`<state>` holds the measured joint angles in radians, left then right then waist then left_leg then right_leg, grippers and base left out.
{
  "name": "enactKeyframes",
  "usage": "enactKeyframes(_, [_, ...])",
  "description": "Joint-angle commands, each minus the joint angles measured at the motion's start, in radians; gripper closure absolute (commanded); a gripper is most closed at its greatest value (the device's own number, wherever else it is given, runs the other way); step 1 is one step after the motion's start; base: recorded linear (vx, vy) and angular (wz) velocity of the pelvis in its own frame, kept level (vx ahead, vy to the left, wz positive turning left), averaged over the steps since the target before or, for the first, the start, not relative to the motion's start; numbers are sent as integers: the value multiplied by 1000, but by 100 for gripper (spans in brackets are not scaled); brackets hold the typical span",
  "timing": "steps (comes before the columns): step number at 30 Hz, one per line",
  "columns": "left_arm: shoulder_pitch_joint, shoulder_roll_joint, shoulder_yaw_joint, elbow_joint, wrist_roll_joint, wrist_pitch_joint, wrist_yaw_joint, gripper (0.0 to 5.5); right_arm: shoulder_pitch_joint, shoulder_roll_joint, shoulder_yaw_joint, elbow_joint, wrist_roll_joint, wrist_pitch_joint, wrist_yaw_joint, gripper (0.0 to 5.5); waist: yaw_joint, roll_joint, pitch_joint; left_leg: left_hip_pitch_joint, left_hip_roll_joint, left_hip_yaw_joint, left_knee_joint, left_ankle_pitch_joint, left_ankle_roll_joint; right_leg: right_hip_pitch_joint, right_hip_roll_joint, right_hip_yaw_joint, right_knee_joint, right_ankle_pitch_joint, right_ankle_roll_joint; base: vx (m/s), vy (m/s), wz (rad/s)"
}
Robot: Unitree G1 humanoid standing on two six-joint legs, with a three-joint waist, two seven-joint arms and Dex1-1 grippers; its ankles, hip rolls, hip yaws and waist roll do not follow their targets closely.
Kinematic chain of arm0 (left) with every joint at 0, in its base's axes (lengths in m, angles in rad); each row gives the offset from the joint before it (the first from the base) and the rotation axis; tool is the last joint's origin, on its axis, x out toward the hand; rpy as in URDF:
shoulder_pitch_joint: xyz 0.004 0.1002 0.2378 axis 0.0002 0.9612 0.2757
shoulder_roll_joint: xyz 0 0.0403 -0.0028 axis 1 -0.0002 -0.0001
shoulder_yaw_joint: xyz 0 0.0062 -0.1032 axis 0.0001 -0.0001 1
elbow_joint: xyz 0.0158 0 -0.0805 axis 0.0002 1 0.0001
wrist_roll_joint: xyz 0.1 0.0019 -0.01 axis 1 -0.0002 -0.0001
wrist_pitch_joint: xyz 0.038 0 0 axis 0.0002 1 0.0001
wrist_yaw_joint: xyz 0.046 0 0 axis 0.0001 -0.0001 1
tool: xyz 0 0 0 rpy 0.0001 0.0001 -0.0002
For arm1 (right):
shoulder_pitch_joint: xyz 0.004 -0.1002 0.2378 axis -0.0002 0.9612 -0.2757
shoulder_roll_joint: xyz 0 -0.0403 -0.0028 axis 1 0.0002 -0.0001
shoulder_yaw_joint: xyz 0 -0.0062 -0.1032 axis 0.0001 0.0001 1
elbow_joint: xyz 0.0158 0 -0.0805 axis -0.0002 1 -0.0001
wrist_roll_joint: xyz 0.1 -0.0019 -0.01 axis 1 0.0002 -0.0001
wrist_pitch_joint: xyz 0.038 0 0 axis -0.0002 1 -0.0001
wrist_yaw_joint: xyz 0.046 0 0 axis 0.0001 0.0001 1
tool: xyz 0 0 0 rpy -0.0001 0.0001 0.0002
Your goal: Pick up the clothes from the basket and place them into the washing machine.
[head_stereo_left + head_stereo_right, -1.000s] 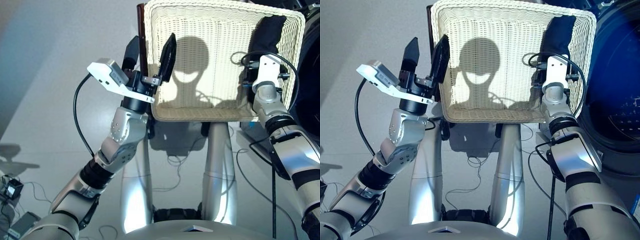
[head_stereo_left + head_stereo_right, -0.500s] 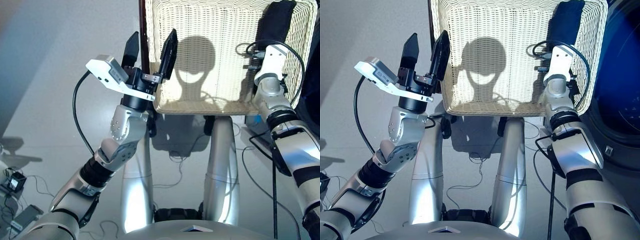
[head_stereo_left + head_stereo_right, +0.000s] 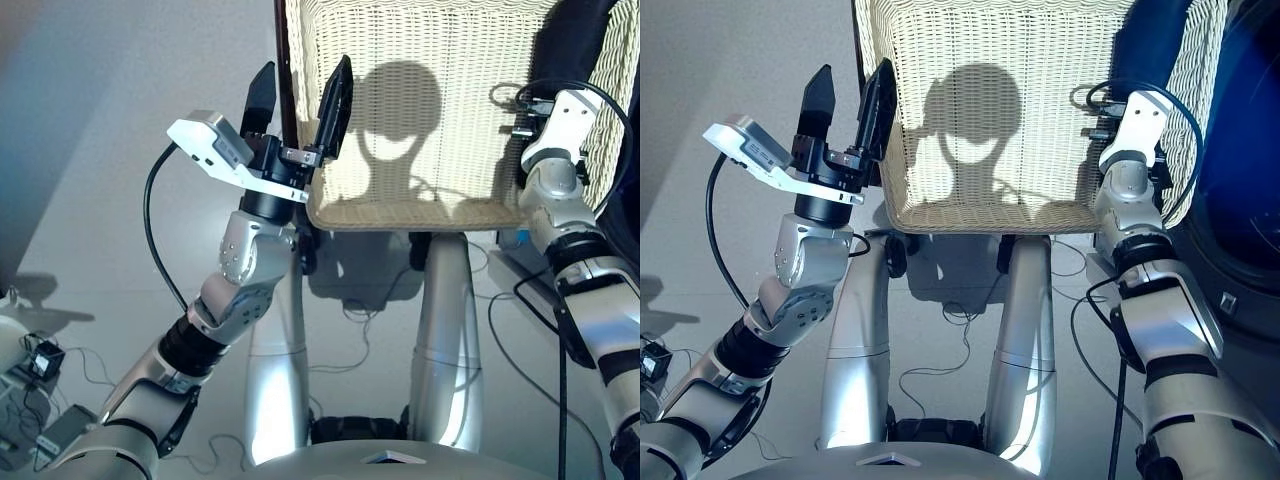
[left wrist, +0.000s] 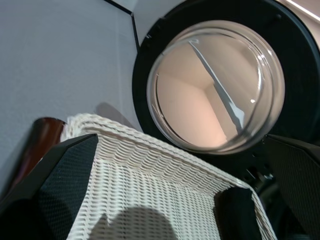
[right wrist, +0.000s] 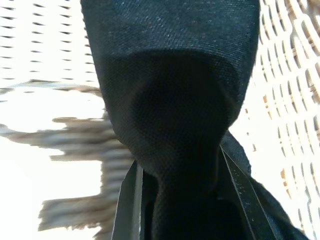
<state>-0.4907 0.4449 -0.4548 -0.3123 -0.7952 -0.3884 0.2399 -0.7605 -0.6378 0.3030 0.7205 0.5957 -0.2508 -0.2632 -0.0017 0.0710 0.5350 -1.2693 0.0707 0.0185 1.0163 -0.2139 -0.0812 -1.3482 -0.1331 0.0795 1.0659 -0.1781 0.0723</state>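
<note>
Left tool (image 3: 296, 98): its two black fingers (image 3: 334, 107) stand wide apart and hold nothing, raised just beside the near left corner of the basket (image 3: 420, 90), one finger overlapping the rim. Right tool (image 5: 177, 205): its fingers are closed around the black cloth bundle (image 5: 175, 100), which fills the right wrist view with pale wicker on both sides. In the head views the same dark bundle (image 3: 1145, 40) lies against the right wall of the basket, just beyond the right wrist. No other clothes are visible in the basket. Washing machine (image 4: 215, 85): its round, black-rimmed glass door stands directly behind the basket's far rim; its dark body (image 3: 1240, 200) borders the basket on the right.
</note>
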Motion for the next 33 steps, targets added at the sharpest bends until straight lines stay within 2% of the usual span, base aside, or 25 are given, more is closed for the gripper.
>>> enactKeyframes(1, [46, 24, 62, -125, 21, -57, 1, 0, 127, 20, -94, -206, 28, -137, -28, 550, -63, -6, -15, 37, 7, 41, -101, 70, -21, 18, 4, -13, -60, 15, 44, 0, 0, 0])
enactKeyframes(6, [79, 23, 107, -135, 25, -70, 18, 0, 298, 120, -279, -451, 144, -277, -34, 550, -87, -20, -15, 48, 9, 44, -103, 64, -19, 26, 12, -11, -64, 10, 48, 0, 0, 0])
enactKeyframes(10, [88, 17, 131, -143, 28, -81, 35, 0, 355, 201, -384, -557, 207, -366, -63, 550, -105, -31, -15, 52, 9, 41, -96, 58, -20, 33, 18, -9, -62, 5, 50, 0, 0, 0])
enactKeyframes(12, [89, 16, 136, -145, 34, -82, 41, 0, 363, 210, -405, -566, 187, -376, -88, 550, -105, -33, -15, 55, 10, 41, -97, 58, -21, 36, 18, -10, -63, 4, 51, 0, 0, 0])
enactKeyframes(14, [76, 8, 148, -153, 47, -86, 53, 0, 343, 222, -473, -572, 149, -415, -169, 550, -111, -36, -15, 32, 10, 41, -109, 86, -18, 18, 21, -7, -81, 33, 49, -36, 1, -7])
enactKeyframes(15, [81, 7, 144, -152, 47, -85, 54, 0, 349, 224, -472, -572, 145, -413, -173, 550, -110, -35, -15, 52, 11, 39, -99, 61, -20, 37, 20, -9, -70, 9, 51, 0, 0, 0])
enactKeyframes(16, [82, 3, 150, -159, 50, -89, 57, 0, 337, 224, -505, -566, 130, -433, -214, 550, -111, -36, -15, 51, 11, 37, -93, 59, -20, 37, 20, -10, -66, 9, 51, 0, 0, 0])
enactKeyframes(17, [76, 2, 153, -166, 53, -91, 59, 0, 322, 223, -520, -568, 119, -447, -242, 550, -111, -36, -15, 32, 11, 38, -101, 83, -18, 19, 22, -8, -77, 33, 49, 0, 0, 0])
enactKeyframes(19, [83, -2, 153, -176, 56, -94, 64, 0, 308, 219, -554, -541, 115, -468, -292, 550, -109, -37, -15, 53, 12, 35, -89, 57, -21, 42, 22, -10, -66, 9, 52, 0, 0, 0])
enactKeyframes(20, [78, -1, 154, -179, 58, -94, 65, 0, 301, 217, -556, -541, 113, -470, -295, 550, -108, -36, -15, 33, 12, 37, -98, 80, -19, 23, 23, -8, -77, 31, 50, 0, 0, 0])
enactKeyframes(22, [82, -1, 147, -187, 58, -93, 63, 0, 286, 204, -574, -496, 138, -480, -314, 550, -106, -37, -15, 51, 11, 33, -86, 55, -21, 44, 23, -10, -67, 9, 52, 0, 0, 0])
enactKeyframes(23, [74, 3, 148, -192, 59, -92, 60, 0, 267, 193, -582, -464, 158, -479, -313, 550, -104, -38, -15, 32, 10, 33, -96, 80, -19, 26, 24, -9, -81, 35, 49, 0, 0, 0])
enactKeyframes(24, [76, 4, 142, -192, 58, -89, 59, 0, 258, 178, -579, -426, 177, -472, -316, 550, -102, -38, -15, 49, 11, 30, -88, 60, -22, 43, 23, -10, -73, 17, 52, -66, 17, -23])
enactKeyframes(25, [70, 8, 138, -194, 54, -88, 56, 0, 224, 154, -583, -357, 238, -467, -307, 550, -99, -38, -15, 34, 13, 31, -97, 79, -20, 31, 22, -8, -85, 36, 50, 74, 14, -17])
enactKeyframes(26, [74, 7, 137, -193, 53, -88, 56, 0, 223, 149, -582, -345, 250, -470, -296, 550, -98, -37, -15, 49, 14, 30, -89, 60, -23, 46, 22, -10, -75, 17, 52, -51, 6, -11])
enactKeyframes(27, [69, 9, 135, -194, 48, -85, 52, 0, 195, 123, -582, -292, 274, -459, -294, 550, -95, -38, -15, 35, 15, 31, -97, 78, -21, 32, 22, -9, -86, 37, 49, 0, 0, 0])
enactKeyframes(29, [62, 23, 124, -203, 43, -76, 48, 0, 126, 60, -556, -178, 351, -418, -276, 550, -86, -40, -15, 33, 14, 30, -94, 77, -23, 32, 21, -10, -85, 40, 49, 17, 5, -27])
enactKeyframes(30, [67, 20, 123, -201, 41, -75, 48, 0, 125, 55, -551, -165, 360, -418, -267, 550, -86, -39, -15, 52, 15, 29, -84, 52, -26, 50, 21, -11, -73, 16, 51, 0, 0, 0])
enactKeyframes(31, [60, 32, 109, -203, 39, -70, 46, 0, 71, 0, -530, -88, 381, -382, -262, 550, -79, -42, -15, 33, 16, 31, -91, 75, -24, 32, 19, -10, -85, 42, 48, 0, 0, 0])
enactKeyframes(33, [53, 32, 106, -202, 38, -69, 45, 0, 22, -43, -508, -11, 418, -366, -236, 550, -76, -38, -15, 27, 17, 30, -89, 76, -25, 28, 20, -10, -85, 45, 48, -35, -2, -10])
